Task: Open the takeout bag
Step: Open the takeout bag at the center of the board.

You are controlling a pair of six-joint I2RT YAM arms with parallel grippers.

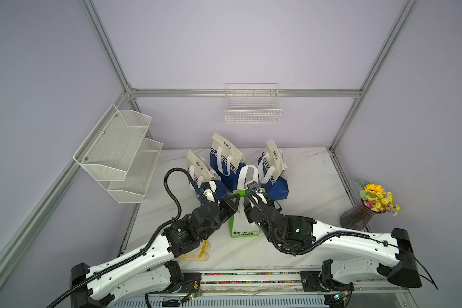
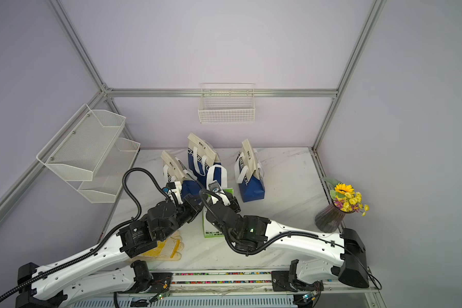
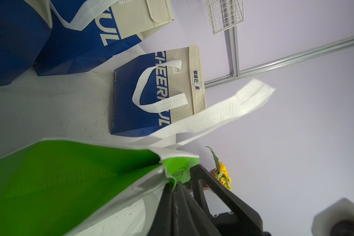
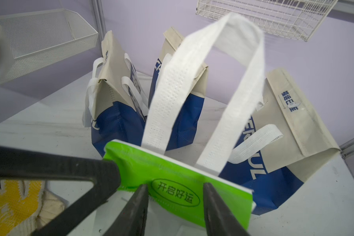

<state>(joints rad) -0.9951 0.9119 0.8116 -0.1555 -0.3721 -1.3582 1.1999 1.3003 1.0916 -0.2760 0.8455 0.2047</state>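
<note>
In both top views my left arm [image 1: 134,260] and right arm [image 1: 344,240] cover part of the green bag [image 1: 240,226] (its front print is too small to read). The left arm also hides part of the glove [image 2: 168,248].

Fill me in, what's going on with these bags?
Both arms are working on the green takeout bag at mid-table. The left gripper is shut on one end of its folded top flap. The right gripper is open, jaws either side of the flap's oval label. The bag looks closed.
</note>
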